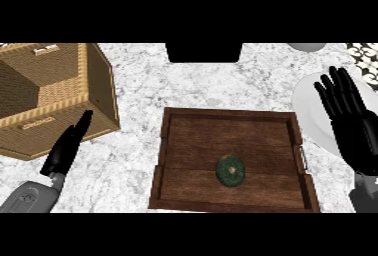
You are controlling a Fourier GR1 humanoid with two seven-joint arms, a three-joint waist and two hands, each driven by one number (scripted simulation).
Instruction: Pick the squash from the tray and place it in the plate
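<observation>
Lying in the lower middle of the wooden tray, the squash shows to us as a small dark green round with a pale spot at its centre. We see nothing touching it; bare dark planks surround it on all sides. The tray sits on the marbled counter, with a small metal handle on its right rim.

Just beyond that right rim we find the white plate, partly covered by our right hand. That hand is raised over the plate with its fingers straight and spread, pointing away from us, grasping nothing.

On the other side, our left hand lies over the counter between the tray and a wicker basket. Its fingers are stretched out straight and close together, pointing up toward the basket's near corner, and they hold nothing. Whether the fingertips touch the basket we cannot tell.

A black object sits at the counter's far edge, beyond the tray.
</observation>
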